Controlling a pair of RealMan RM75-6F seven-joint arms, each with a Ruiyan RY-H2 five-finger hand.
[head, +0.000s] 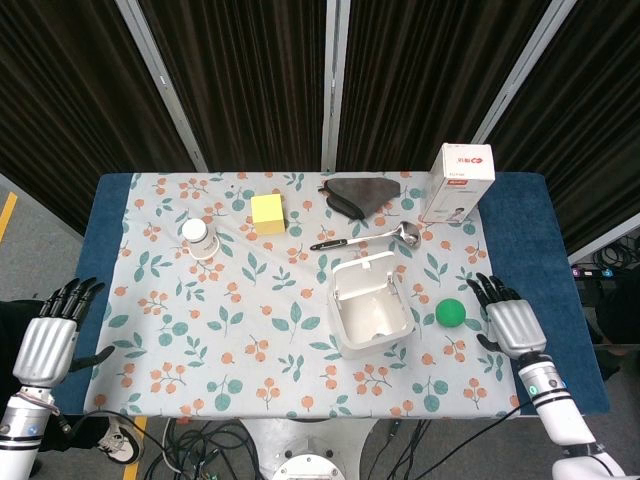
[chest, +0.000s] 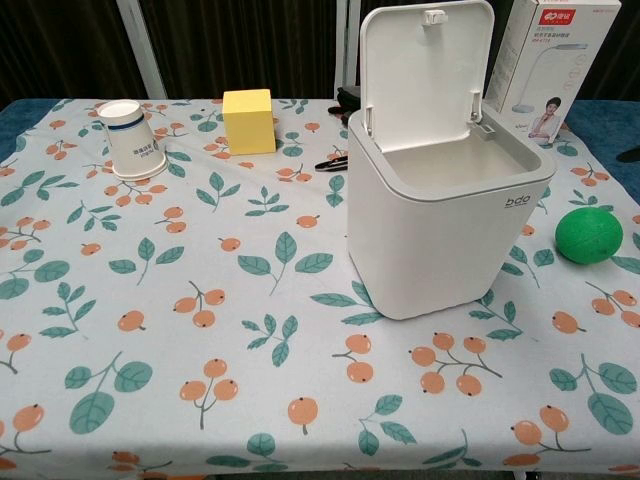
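- Approach step, I judge: my right hand (head: 512, 322) hovers just beside the ball (head: 451, 312), fingers spread, holding nothing.
- Left hand (head: 47, 342) waits off the table edge, fingers spread.
- Next I need to close around the ball; bin (head: 372, 318) stands open.

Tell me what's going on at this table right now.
Nothing is being held. The right hand hovers open over the table's right side, close beside the green ball but not touching it. The ball lies just right of the white bin, whose lid stands open. The left hand hangs open off the table's left edge, away from everything.
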